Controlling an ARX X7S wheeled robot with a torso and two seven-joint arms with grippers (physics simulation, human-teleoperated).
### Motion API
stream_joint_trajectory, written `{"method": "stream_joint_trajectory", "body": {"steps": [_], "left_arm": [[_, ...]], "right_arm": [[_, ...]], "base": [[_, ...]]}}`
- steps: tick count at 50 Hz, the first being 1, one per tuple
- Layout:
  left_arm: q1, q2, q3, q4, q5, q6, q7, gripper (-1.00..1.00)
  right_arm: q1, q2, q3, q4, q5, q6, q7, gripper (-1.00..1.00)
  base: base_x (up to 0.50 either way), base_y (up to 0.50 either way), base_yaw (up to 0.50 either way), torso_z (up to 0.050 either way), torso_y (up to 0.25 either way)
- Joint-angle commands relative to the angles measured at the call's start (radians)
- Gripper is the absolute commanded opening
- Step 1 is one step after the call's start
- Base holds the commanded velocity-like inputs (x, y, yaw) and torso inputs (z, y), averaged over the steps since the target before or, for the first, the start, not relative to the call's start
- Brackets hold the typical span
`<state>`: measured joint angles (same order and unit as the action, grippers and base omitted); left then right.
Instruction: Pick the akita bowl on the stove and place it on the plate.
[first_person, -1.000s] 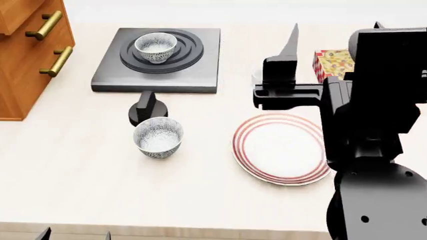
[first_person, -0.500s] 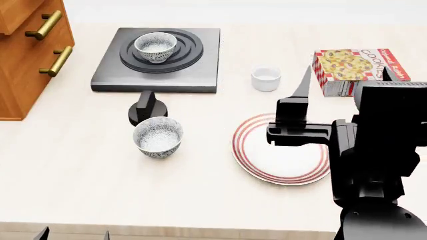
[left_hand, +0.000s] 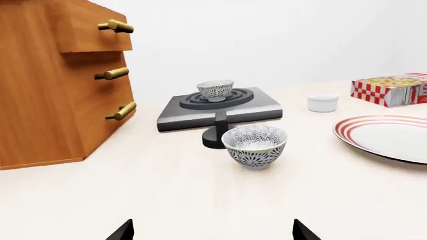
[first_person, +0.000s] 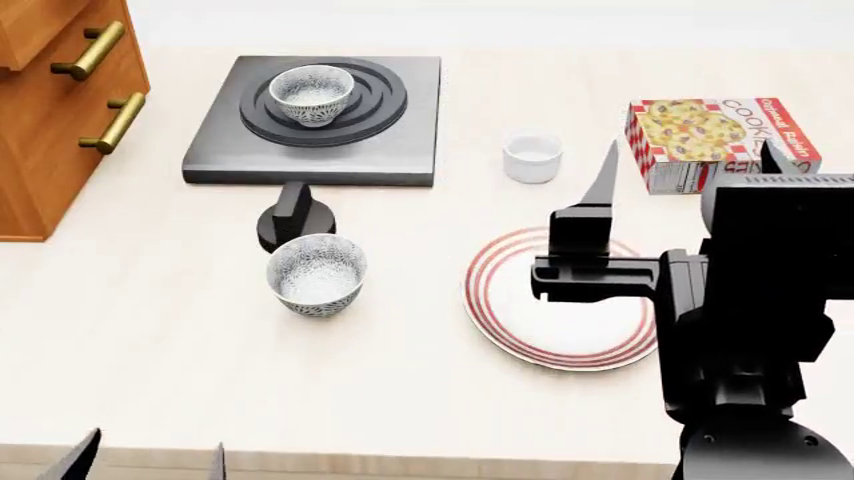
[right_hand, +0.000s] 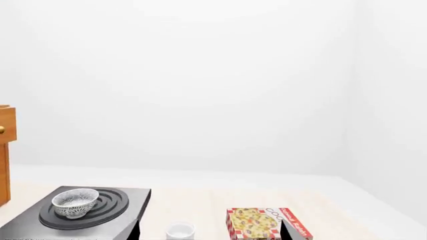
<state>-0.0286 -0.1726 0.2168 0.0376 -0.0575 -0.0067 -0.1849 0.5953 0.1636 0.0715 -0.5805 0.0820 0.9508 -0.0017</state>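
The akita bowl (first_person: 311, 94) sits upright in the burner rings of the dark stove (first_person: 214, 150), at the far left of the counter; it also shows as the bowl (left_hand: 216, 90) and the bowl (right_hand: 75, 202). A second patterned bowl (first_person: 318, 274) stands on the counter in front of the stove's knob (first_person: 295, 215). The red-ringed plate (first_person: 514, 330) lies to the right. My right gripper (first_person: 685, 175) hangs open above the plate's far edge, well away from the stove. My left gripper (first_person: 147, 465) is open at the near counter edge, holding nothing.
A wooden cabinet (first_person: 60, 100) with brass handles stands left of the stove. A small white cup (first_person: 533, 158) and a cookie box (first_person: 721, 140) sit behind the plate. My right arm covers part of the plate's right side.
My right arm has drawn back from beside the white cup to above the plate, uncovering the cup and the cookie box. The bowls have not moved.
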Motion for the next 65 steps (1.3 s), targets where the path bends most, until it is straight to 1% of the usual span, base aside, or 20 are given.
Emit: {"method": "stream_joint_trajectory", "body": {"steps": [1,6,7,10,13,15,16,19,20,22,25,28,34,43,56,65], "left_arm": [[-0.07,-0.02,0.007,0.175,0.007,-0.16,-0.003,1.0],[-0.141,-0.018,0.011,0.241,0.004,-0.272,-0.003,1.0],[-0.164,-0.013,0.007,0.257,-0.002,-0.314,-0.006,1.0],[-0.208,-0.004,0.003,0.276,-0.008,-0.374,-0.014,1.0],[-0.277,0.006,0.0,0.288,-0.019,-0.465,-0.016,1.0],[-0.316,0.019,-0.016,0.273,-0.036,-0.521,-0.022,1.0],[-0.357,0.042,-0.056,0.262,-0.089,-0.569,-0.014,1.0],[-0.439,0.065,-0.092,0.2,-0.129,-0.638,-0.023,1.0],[-0.462,0.072,-0.101,0.175,-0.132,-0.641,-0.03,1.0],[-0.526,0.075,-0.111,0.152,-0.144,-0.699,-0.038,1.0],[-0.577,0.074,-0.113,0.12,-0.147,-0.728,-0.046,1.0],[-0.63,0.074,-0.11,0.09,-0.142,-0.797,-0.069,1.0],[-0.645,0.063,-0.094,0.06,-0.143,-0.762,-0.055,1.0],[-0.669,0.053,-0.087,0.087,-0.171,-0.793,-0.039,1.0],[-0.65,0.035,-0.074,0.089,-0.181,-0.777,-0.031,1.0],[-0.65,0.03,-0.07,0.094,-0.19,-0.78,-0.033,1.0]], "right_arm": [[0.001,0.005,-0.005,-0.007,0.006,0.008,0.008,1.0],[0.0,0.008,-0.007,-0.003,0.009,0.004,0.01,1.0],[-0.001,0.008,-0.007,-0.005,0.009,0.006,0.011,1.0],[-0.006,0.011,-0.009,-0.002,0.008,0.0,0.013,1.0],[-0.007,0.012,-0.009,0.006,0.01,-0.007,0.014,1.0],[-0.006,0.012,-0.009,0.002,0.011,-0.003,0.016,1.0],[-0.008,0.013,-0.01,0.011,0.01,-0.013,0.016,1.0],[-0.003,0.016,-0.016,0.002,0.009,-0.001,0.02,1.0],[-0.002,0.016,-0.015,0.0,0.01,0.001,0.021,1.0],[-0.004,0.018,-0.016,0.003,0.011,-0.002,0.021,1.0],[-0.002,0.019,-0.017,0.003,0.013,0.0,0.022,1.0],[-0.002,0.021,-0.018,-0.003,0.015,0.007,0.023,1.0],[-0.005,0.024,-0.021,-0.002,0.018,0.002,0.024,1.0],[0.002,0.026,-0.021,0.0,0.029,0.011,0.024,1.0],[-0.006,0.028,-0.018,-0.001,0.04,0.007,0.028,1.0],[-0.004,0.032,-0.02,0.0,0.045,0.01,0.032,1.0]], "base": [[0.0,0.0,0.0,0.0,0.0],[0.0,0.0,0.0,0.0,0.0],[0.0,0.0,0.0,0.0,0.0],[0.0,0.0,0.0,0.0,0.0],[0.0,0.0,0.0,0.0,0.0],[0.0,0.0,0.0,0.0,0.0],[0.0,0.0,0.0,0.0,0.0],[0.0,0.0,0.0,0.0,0.0],[0.0,0.0,0.0,0.0,0.0],[0.0,0.0,0.0,0.0,0.0],[0.0,0.0,0.0,0.0,0.0],[0.0,0.0,0.0,0.0,0.0],[0.0,0.0,0.0,0.0,0.0],[0.0,0.0,0.0,0.0,0.0],[0.0,-0.01,0.0,0.0,0.0],[0.0,-0.17,0.0,0.0,0.0]]}}
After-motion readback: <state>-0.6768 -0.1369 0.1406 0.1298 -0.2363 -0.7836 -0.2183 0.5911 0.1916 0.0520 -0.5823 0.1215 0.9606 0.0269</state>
